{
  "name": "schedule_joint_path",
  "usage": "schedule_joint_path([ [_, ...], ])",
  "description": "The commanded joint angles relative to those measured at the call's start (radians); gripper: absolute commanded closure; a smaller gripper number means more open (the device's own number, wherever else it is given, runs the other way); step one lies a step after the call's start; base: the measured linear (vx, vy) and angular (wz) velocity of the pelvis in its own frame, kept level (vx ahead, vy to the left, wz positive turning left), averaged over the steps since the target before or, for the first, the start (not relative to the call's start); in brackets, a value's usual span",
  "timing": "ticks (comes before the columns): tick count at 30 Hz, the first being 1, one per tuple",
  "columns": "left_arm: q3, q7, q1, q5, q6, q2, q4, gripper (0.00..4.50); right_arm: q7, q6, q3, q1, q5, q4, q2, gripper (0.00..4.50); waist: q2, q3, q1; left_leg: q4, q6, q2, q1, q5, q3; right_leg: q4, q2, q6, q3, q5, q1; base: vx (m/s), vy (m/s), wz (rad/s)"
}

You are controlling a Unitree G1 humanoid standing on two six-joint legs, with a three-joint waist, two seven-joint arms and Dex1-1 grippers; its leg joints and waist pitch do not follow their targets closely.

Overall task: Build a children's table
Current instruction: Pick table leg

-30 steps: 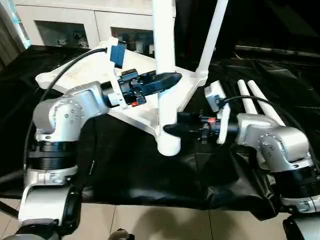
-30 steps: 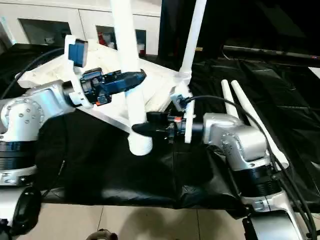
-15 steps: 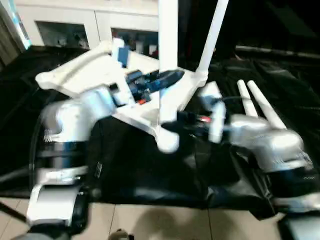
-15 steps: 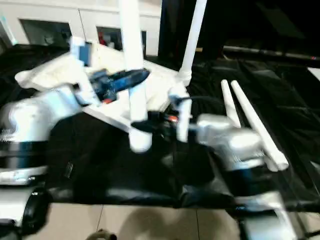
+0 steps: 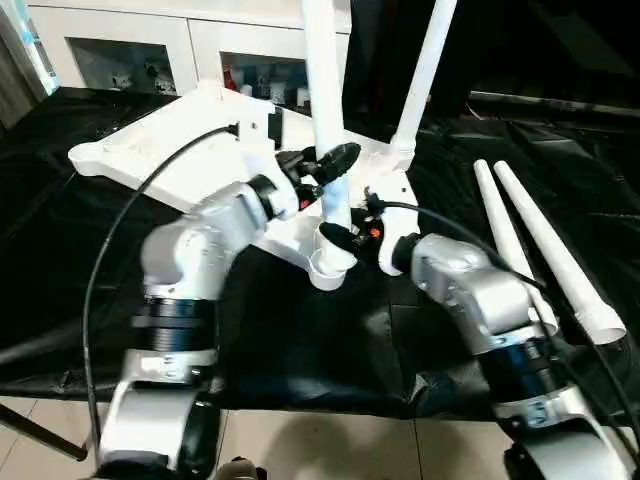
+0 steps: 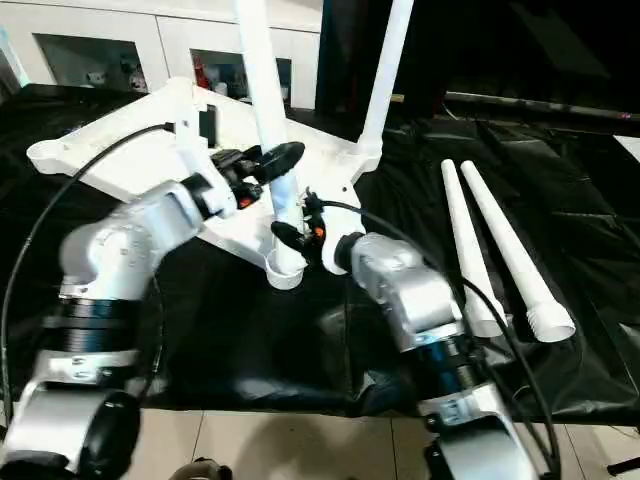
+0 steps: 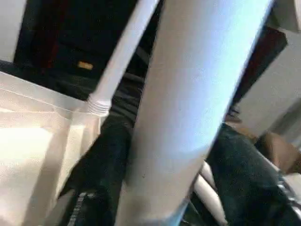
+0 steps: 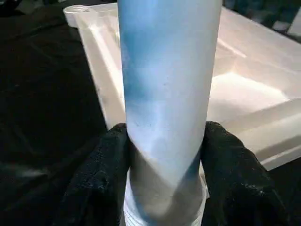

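Observation:
The white table top (image 5: 150,150) lies underside up on the black cloth. One white leg (image 5: 425,70) stands in its far corner socket. A second leg (image 5: 322,90) is held at the mouth of the near corner socket (image 5: 330,268), leaning slightly. My left gripper (image 5: 335,160) is open around this leg at mid height, its black fingers (image 7: 110,165) on either side of the tube (image 7: 197,108). My right gripper (image 5: 335,238) is shut on the same leg (image 8: 167,94) just above the socket, fingers (image 8: 101,179) pressed to it. Two loose legs (image 5: 540,250) lie side by side on the right.
White cabinets (image 5: 130,50) stand behind the black-draped work table (image 5: 300,340). The table's front edge meets the tiled floor (image 5: 300,440) close to me. A black cable (image 5: 105,270) loops from my left arm over the table top.
Both arms have reached further in toward the near corner, only the right one still gripping the leg. The leg's top now leans a little left. The head view has not shifted.

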Motion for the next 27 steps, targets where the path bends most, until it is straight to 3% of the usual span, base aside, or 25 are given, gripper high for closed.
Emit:
schedule_joint_path([
  [1,-0.003,0.031,0.000,0.010,-0.012,-0.017,-0.002,1.98,-0.012,-0.016,0.004,-0.021,-0.017,-0.004,0.009,2.60,-0.003,-0.080,-0.002,-0.066,-0.031,0.046,0.026,-0.155,-0.025,-0.074,-0.080,-0.150,0.046,-0.158,0.049,0.000,0.000,0.00],
  [11,0.005,0.051,-0.003,0.022,-0.052,-0.017,0.014,2.51,-0.003,-0.045,0.001,-0.029,-0.029,-0.006,0.013,2.60,-0.004,-0.081,-0.003,-0.065,-0.025,0.046,0.026,-0.149,-0.024,-0.073,-0.078,-0.149,0.046,-0.138,0.048,0.000,0.000,0.00],
  [13,0.006,0.034,-0.005,0.012,-0.051,-0.012,0.010,2.52,0.047,-0.045,-0.012,-0.024,0.013,-0.027,0.018,2.60,-0.003,-0.081,-0.003,-0.065,-0.026,0.046,0.027,-0.153,-0.025,-0.072,-0.078,-0.150,0.046,-0.138,0.049,0.000,0.000,0.00],
  [16,0.009,0.012,-0.009,0.001,-0.043,-0.003,0.006,2.55,0.068,-0.021,-0.038,-0.025,0.049,-0.038,0.020,1.88,-0.003,-0.081,-0.004,-0.065,-0.016,0.046,0.026,-0.149,-0.024,-0.072,-0.079,-0.156,0.046,-0.127,0.050,0.000,0.000,0.00],
  [21,-0.036,-0.146,-0.015,-0.048,0.036,0.081,-0.018,2.60,0.219,0.092,-0.101,-0.048,0.156,-0.063,-0.079,1.43,0.001,-0.081,0.001,-0.063,-0.007,0.045,0.029,-0.144,-0.023,-0.070,-0.076,-0.163,0.046,-0.132,0.049,0.000,0.000,0.00],
  [24,-0.067,-0.283,-0.015,-0.111,0.109,0.143,-0.061,2.62,0.364,0.183,-0.116,-0.045,0.243,-0.095,-0.161,1.40,0.000,-0.082,0.005,-0.063,-0.005,0.046,0.030,-0.140,-0.024,-0.066,-0.077,-0.174,0.045,-0.121,0.053,0.000,0.000,0.00],
  [27,-0.058,-0.343,-0.024,-0.166,0.146,0.163,-0.085,2.62,0.429,0.223,-0.122,-0.037,0.285,-0.117,-0.199,1.40,-0.002,-0.080,0.004,-0.061,-0.005,0.044,0.027,-0.136,-0.021,-0.067,-0.078,-0.193,0.044,-0.117,0.054,0.000,0.000,0.00],
])
